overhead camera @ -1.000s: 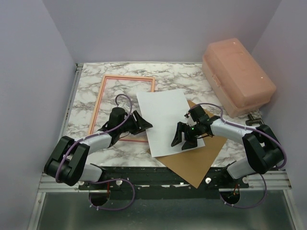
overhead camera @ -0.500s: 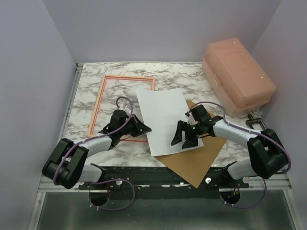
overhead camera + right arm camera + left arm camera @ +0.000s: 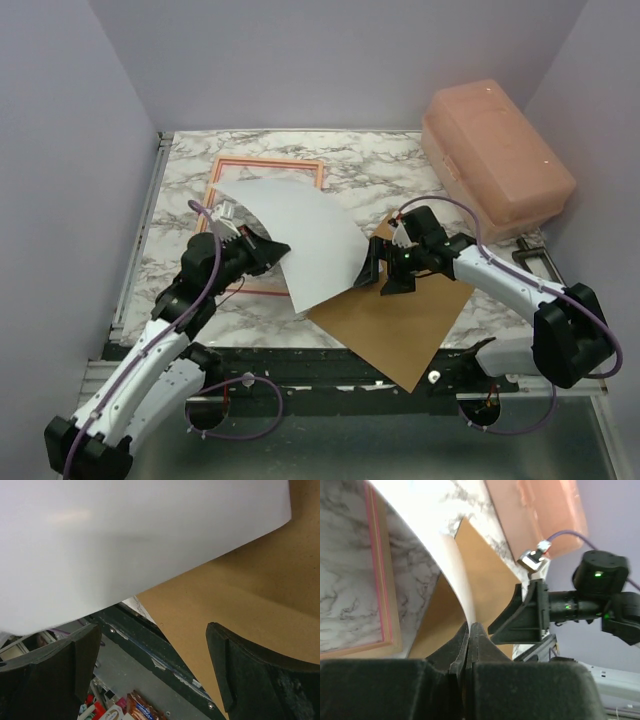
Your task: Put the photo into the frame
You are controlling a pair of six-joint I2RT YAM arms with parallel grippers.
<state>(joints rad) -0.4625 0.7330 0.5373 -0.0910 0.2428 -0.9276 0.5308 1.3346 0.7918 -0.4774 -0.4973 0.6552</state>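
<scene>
**Lifting photo toward frame**

Lying on the glossy veined marble table: matte brown backing board and thin pink-orange frame. Arching above both, white back up: flimsy photo. Pinching its left edge, clamped tight: left gripper. Hovering wide apart, empty: right gripper. Probably needing next: carrying the sheet leftward, flattening it inside the border.

Diffuse, even overhead light: the curled photo casts a soft shadow on the brown backing board, its white back glares faintly in the right wrist view, and the left wrist view blurs at close range.
</scene>
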